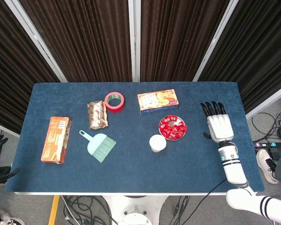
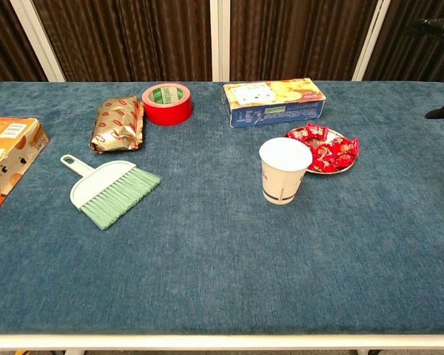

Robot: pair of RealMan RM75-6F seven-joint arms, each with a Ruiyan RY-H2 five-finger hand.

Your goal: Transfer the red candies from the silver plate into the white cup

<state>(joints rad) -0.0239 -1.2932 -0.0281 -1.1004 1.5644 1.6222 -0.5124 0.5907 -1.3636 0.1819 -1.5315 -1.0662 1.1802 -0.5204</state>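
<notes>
Right hand (image 1: 217, 123) hovers flat — fingers spread — beside silver plate (image 1: 173, 127).

Matt paper white cup (image 2: 285, 171), glossy-wrapped red candies (image 2: 327, 146), napped blue cloth tabletop (image 2: 222, 251).

red candies (image 2: 327, 146) heaped on silver plate (image 2: 341, 168) | white cup (image 2: 284, 170) upright, just beside plate

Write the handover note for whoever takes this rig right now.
Right hand: open, fingers spread, hovering over the table to the right of the silver plate, holding nothing.
Left hand: open, off the left edge of the table.
Red candies: all heaped on the silver plate.
White cup: upright, just in front of the plate on the robot's side; no candy visible inside.
Done: nothing moved yet.
Left: pick up the candies and drop them into the cup.
</notes>
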